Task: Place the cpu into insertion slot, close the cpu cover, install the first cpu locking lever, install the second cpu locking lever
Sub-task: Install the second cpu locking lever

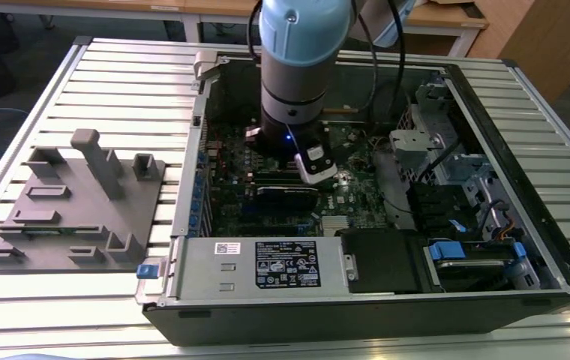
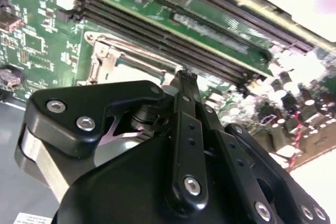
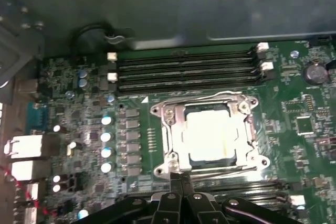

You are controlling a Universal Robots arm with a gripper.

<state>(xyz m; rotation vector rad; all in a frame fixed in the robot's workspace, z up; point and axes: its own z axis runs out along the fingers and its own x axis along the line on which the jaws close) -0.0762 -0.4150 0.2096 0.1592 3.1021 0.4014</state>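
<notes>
Exterior view: one counter (image 1: 55, 315), one open computer case (image 1: 525, 187), one arm reaching inside | first wrist view: one cpu (image 3: 212, 136) seated in insertion slot (image 3: 169, 139), cpu cover (image 3: 239, 109) down around it | gripper (image 3: 177, 178) at the socket's edge, jaws pressed together, holding nothing.

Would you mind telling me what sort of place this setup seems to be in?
Probably a robotics lab or workshop: an opened computer case lies on a slatted metal table, with wooden desks behind.

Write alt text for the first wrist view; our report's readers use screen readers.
The cpu sits in the insertion slot with the cpu cover closed over it. The gripper, fingers together, is at the socket's near edge, on a green motherboard with black memory slots beyond.
</notes>
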